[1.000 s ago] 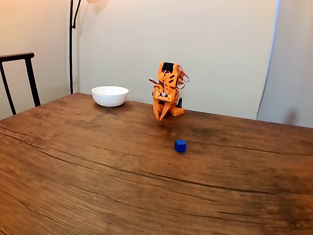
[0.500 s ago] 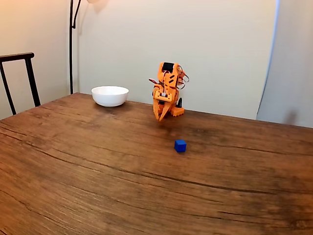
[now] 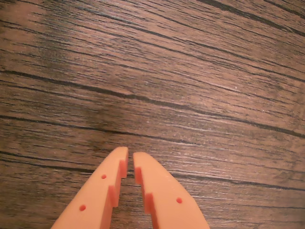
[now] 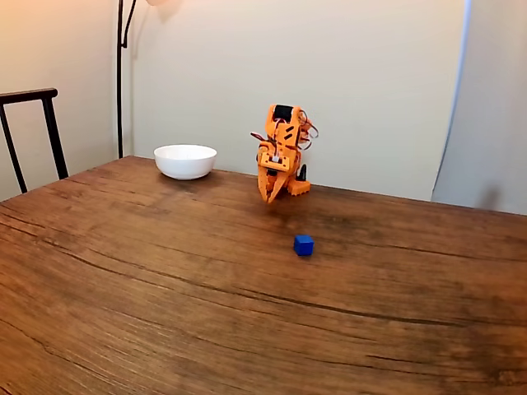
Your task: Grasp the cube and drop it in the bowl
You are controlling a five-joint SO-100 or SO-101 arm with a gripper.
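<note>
A: The gripper (image 3: pixel 130 160) has its tips nearly together, holding nothing.

B: Where's the cube (image 4: pixel 304 244)?

A: Middle of the frame, far from the bowl (image 4: pixel 185 160) at the upper left. No grab yet. It must open and reach.

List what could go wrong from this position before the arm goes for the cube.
The gripper points at bare table with its jaws nearly shut; without opening first, it may knock the cube away. The bowl sits far from the cube, so a weak grasp may drop it on the way.
</note>
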